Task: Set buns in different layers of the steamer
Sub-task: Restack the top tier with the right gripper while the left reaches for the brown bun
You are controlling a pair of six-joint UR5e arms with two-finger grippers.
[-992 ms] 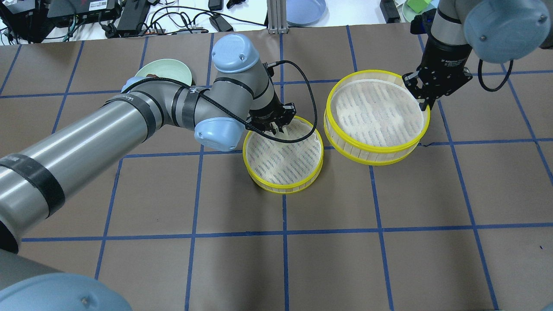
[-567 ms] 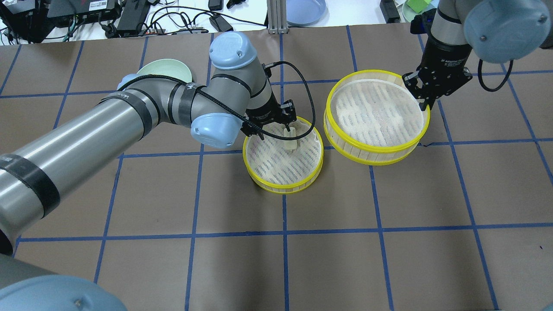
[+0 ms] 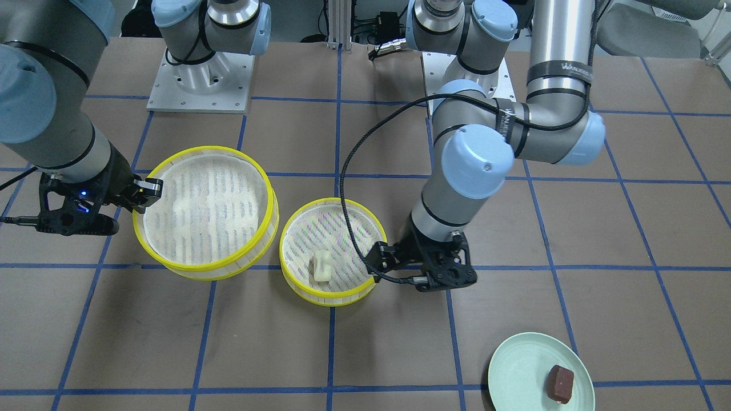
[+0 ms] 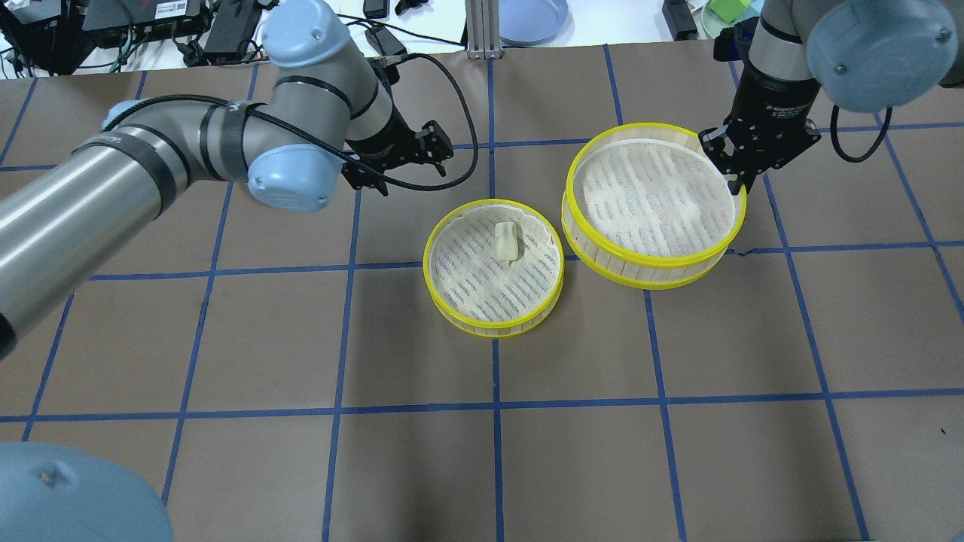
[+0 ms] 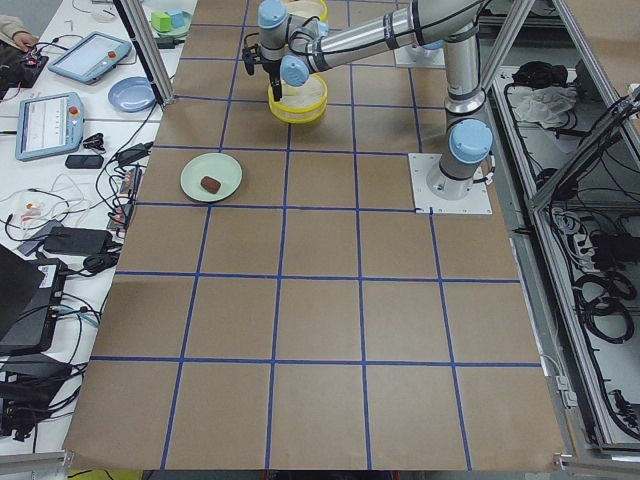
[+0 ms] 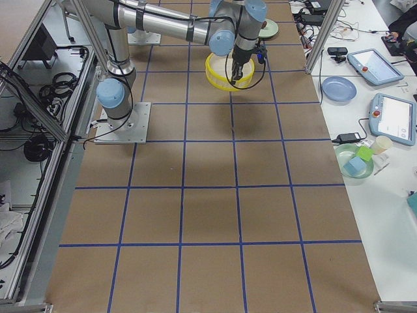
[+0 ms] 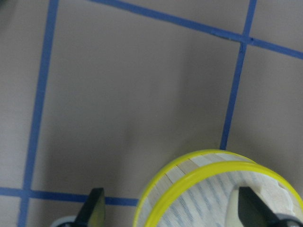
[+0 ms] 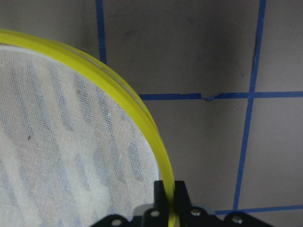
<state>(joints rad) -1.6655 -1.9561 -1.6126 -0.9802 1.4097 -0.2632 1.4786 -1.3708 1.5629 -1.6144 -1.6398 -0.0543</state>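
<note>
The cream-white bun point(image 4: 507, 241) lies in the smaller steamer tray point(image 4: 493, 327), toward its far side; it also shows in the front view point(image 3: 321, 266). My left gripper point(image 4: 410, 162) is open and empty, up and to the left of that tray; its wrist view shows both fingers point(image 7: 94, 210) spread over the tray's rim point(image 7: 189, 176). My right gripper point(image 4: 734, 181) is shut on the yellow rim of the larger steamer tray point(image 4: 655, 262), as its wrist view shows point(image 8: 169, 189). The reddish-brown bun point(image 3: 561, 382) sits on the pale green plate point(image 3: 522, 365).
The larger tray is held in the air, beside and above the smaller one on the table. A black cable point(image 4: 471, 143) loops from the left wrist. The robot bases point(image 3: 200, 80) stand on the robot's side. A blue plate point(image 4: 531, 19) and electronics lie on the bench beyond the mat.
My left gripper let go of the cream-white bun in the smaller tray, opened, and pulled up and away to the left. My right gripper kept its hold on the larger tray's rim.
</note>
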